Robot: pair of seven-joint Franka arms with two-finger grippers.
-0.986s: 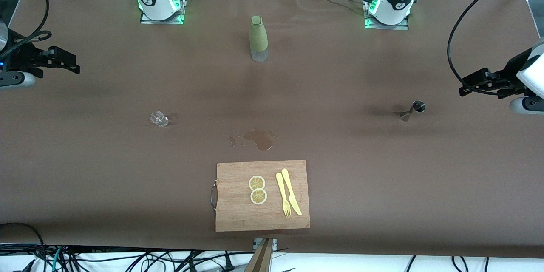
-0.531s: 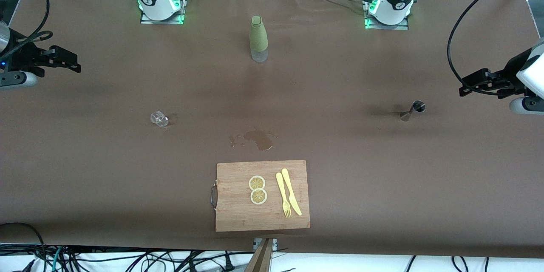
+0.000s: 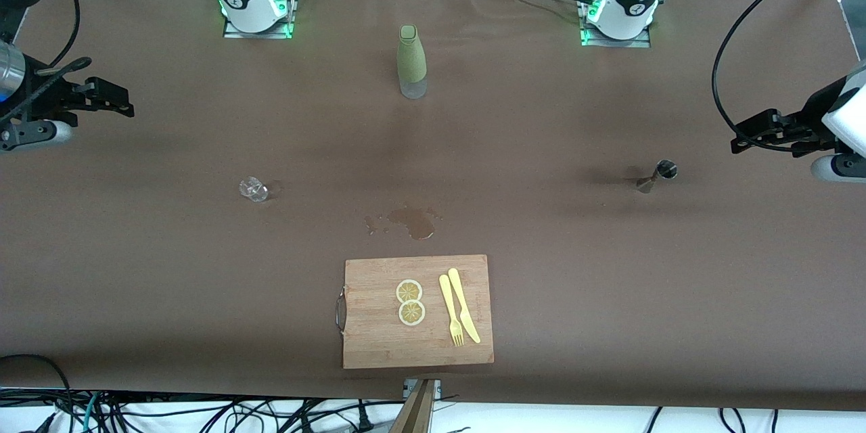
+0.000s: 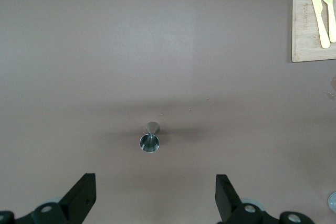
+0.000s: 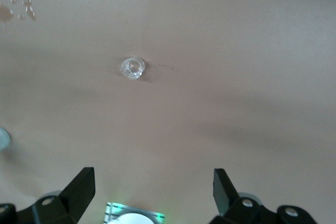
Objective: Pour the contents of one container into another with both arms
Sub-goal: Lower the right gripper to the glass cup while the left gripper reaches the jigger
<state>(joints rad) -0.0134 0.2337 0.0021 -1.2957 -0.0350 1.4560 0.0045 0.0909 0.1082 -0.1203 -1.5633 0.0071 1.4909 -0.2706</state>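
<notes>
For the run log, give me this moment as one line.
left gripper: open, over table's end, near jigger | right gripper: open, over other end | glass cup: untouched | pour: not started

The table (image 3: 609, 270) wears a matt brown cloth. The cup (image 3: 253, 189) is clear, glossy glass; the jigger (image 3: 657, 175) polished metal. The board (image 3: 379, 325) is pale grained wood, its fork (image 3: 450, 311) and knife (image 3: 463, 304) smooth yellow plastic.

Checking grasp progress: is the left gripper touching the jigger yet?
Apart. The left wrist view shows the jigger standing alone on bare table, clear of the open left gripper.
</notes>
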